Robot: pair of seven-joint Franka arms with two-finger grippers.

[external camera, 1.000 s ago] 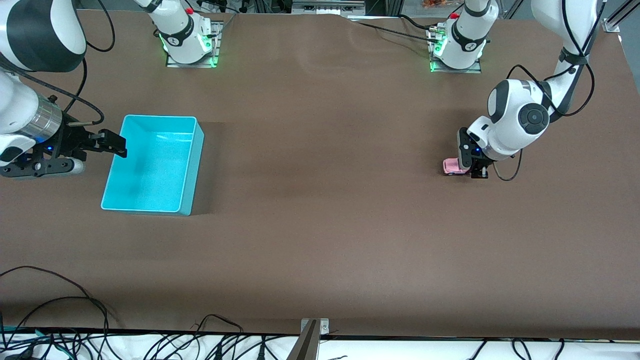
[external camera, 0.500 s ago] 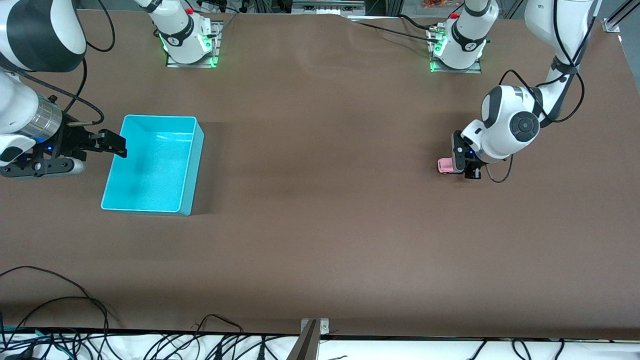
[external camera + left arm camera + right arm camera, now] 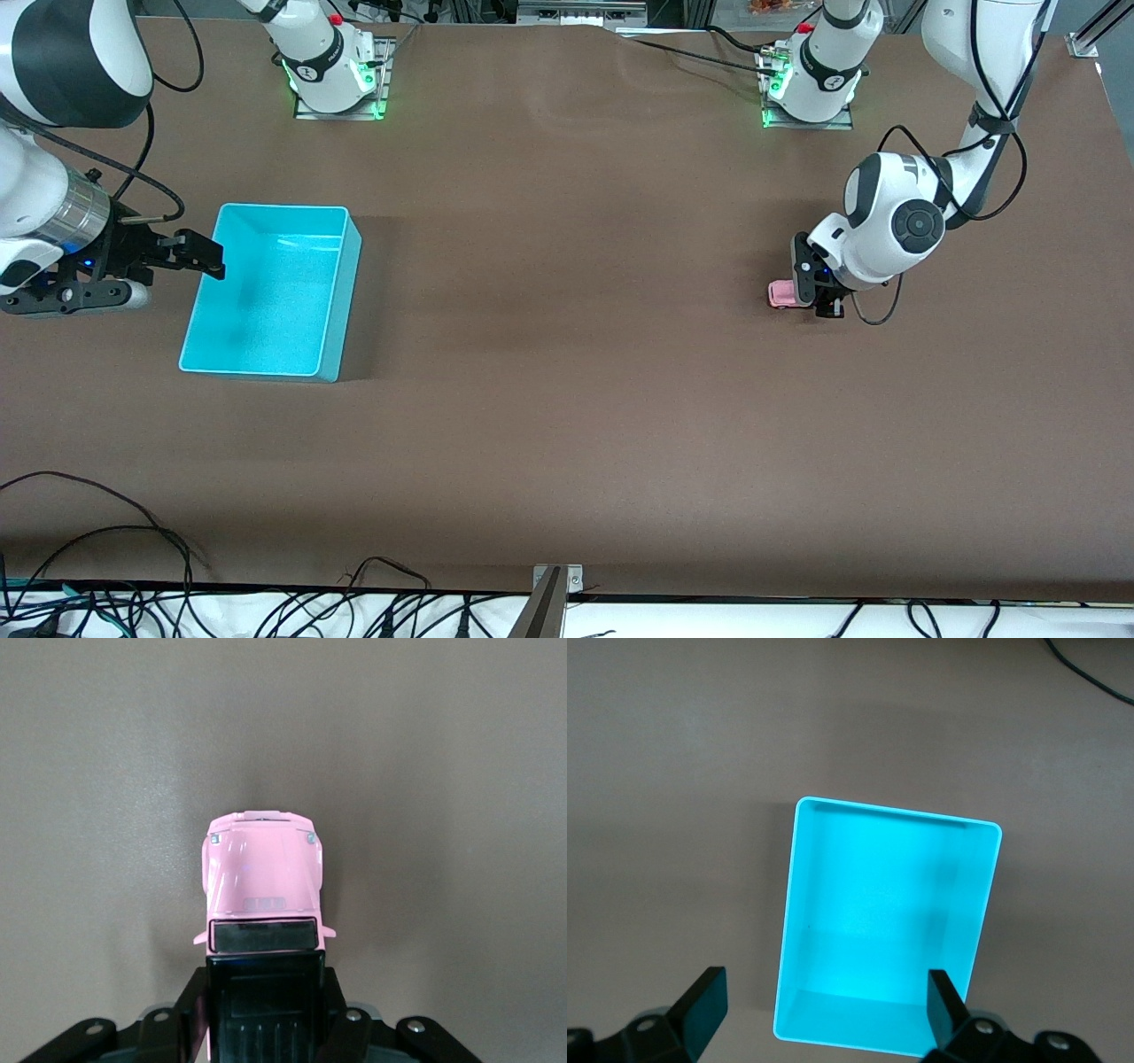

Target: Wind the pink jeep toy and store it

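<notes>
Left pincer (image 3: 261,1005) grips one pink jeep toy (image 3: 262,895); right pincer (image 3: 824,1010) wide above one turquoise bin (image 3: 811,904).

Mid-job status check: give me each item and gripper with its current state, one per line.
pink jeep toy: upright on the table, gripped at its black roof end
left gripper: shut on the pink jeep toy, low at the table
turquoise bin: upright, open, nothing in it
right gripper: open, over the turquoise bin's edge, waiting

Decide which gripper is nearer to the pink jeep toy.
Left. The left gripper is shut on the pink jeep toy; the right gripper waits over the turquoise bin's rim.
</notes>
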